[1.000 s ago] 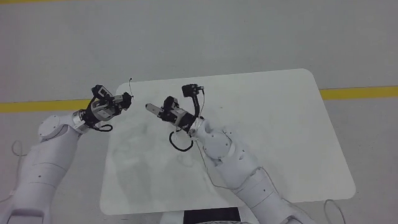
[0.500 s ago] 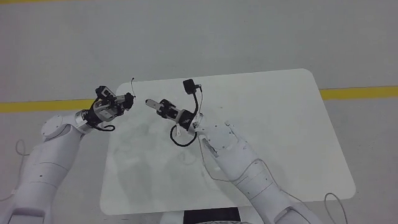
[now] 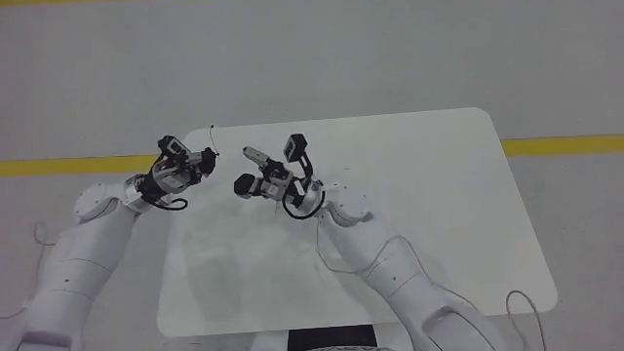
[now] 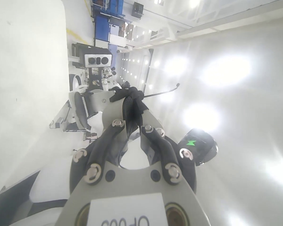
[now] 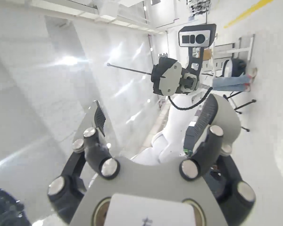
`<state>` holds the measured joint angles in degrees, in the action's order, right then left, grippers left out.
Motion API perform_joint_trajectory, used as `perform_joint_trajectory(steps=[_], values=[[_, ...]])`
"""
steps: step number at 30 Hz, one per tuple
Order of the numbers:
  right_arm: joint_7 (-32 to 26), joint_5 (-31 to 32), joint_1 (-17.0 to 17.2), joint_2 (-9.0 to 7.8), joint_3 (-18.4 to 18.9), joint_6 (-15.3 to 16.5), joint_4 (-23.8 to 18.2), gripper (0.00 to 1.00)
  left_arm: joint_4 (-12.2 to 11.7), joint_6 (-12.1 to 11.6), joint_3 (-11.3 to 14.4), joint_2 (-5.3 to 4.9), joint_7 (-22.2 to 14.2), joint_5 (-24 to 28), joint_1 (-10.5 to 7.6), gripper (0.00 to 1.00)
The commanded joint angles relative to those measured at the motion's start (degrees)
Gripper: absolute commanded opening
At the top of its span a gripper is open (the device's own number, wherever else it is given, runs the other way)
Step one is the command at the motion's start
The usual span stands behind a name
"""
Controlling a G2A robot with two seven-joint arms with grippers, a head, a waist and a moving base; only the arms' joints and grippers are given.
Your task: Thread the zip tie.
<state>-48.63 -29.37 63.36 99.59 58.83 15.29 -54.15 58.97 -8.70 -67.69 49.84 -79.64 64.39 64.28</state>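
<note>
**Top view.** The left tool hangs over the far left corner of the white surface. Its fingers are closed on one end of the thin black zip tie. The rest of the tie sticks out free past the fingertips, pointing away from the robot toward the surface's far edge, and ends in a small head. The right tool is just beside the left one, toward the middle of the surface. Its jaws are spread wide and hold nothing, and it does not touch the tie. The surface stretches broad to the right of both tools and toward its near edge.
</note>
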Motion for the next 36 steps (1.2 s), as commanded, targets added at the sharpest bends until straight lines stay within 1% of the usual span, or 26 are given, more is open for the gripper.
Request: perform_joint_trajectory(steps=[1,8,9,10,12,14,16,18,20,25,28,32,33,34,36], values=[[-0.3,-0.59,-0.13,0.02,-0.02,-0.01,0.24,1.0,0.74,0.97,0.12,-0.04,0.0,4.57,0.43,0.0],[-0.16,-0.73,-0.01,0.02,-0.03,-0.11,0.08,1.0,0.74,0.97,0.12,-0.04,0.0,4.57,0.43,0.0],[-0.17,-1.83,0.52,0.06,-0.13,-0.69,-0.62,1.0,1.13,1.12,0.19,0.02,0.71,4.61,0.57,0.0],[-0.55,-3.71,0.86,0.07,0.02,-1.92,-0.91,1.0,1.96,1.54,0.31,0.12,1.39,4.74,0.92,0.0],[-0.4,-3.79,0.52,-0.06,0.23,-1.96,-0.58,1.0,2.36,1.77,0.27,0.16,1.67,4.22,1.21,0.0],[-1.21,-6.48,0.46,0.01,0.55,-2.07,-0.11,1.0,2.62,2.42,0.24,0.19,0.62,3.99,1.52,0.0],[-1.92,-8.61,0.17,0.09,0.79,-1.97,0.62,1.0,2.57,2.42,0.03,0.21,0.14,3.76,1.67,0.0],[-2.73,-10.67,-0.46,0.23,0.78,-2.56,1.87,1.0,2.59,2.19,-0.05,0.29,0.0,3.52,1.85,0.0],[-2.99,-10.95,-0.68,0.26,0.71,-2.65,2.18,1.0,2.75,1.62,0.0,0.35,0.0,3.02,1.9,0.0],[-2.99,-10.95,-0.68,0.26,0.71,-2.65,2.18,1.0,2.75,1.62,0.0,0.35,0.0,3.02,1.9,0.0],[-1.74,-10.96,0.41,0.19,0.23,-3.51,0.67,1.0,2.75,1.62,0.0,0.35,0.0,3.02,1.9,0.0],[-1.24,-10.88,0.58,0.18,-0.5,-3.99,0.2,1.0,2.75,1.62,0.0,0.35,0.0,3.02,1.9,0.0],[-1.14,-10.95,0.53,0.21,-0.69,-4.04,0.25,0.69,2.75,1.62,0.0,0.35,0.0,3.02,1.9,0.0],[-1.11,-11.14,0.46,0.25,-0.89,-4.2,0.35,0.49,2.75,1.62,0.0,0.35,0.0,3.02,1.9,0.0],[-0.91,-11.52,0.19,0.37,-1.33,-4.22,0.79,0.46,2.75,1.62,0.0,0.35,0.0,3.02,1.9,0.0]])
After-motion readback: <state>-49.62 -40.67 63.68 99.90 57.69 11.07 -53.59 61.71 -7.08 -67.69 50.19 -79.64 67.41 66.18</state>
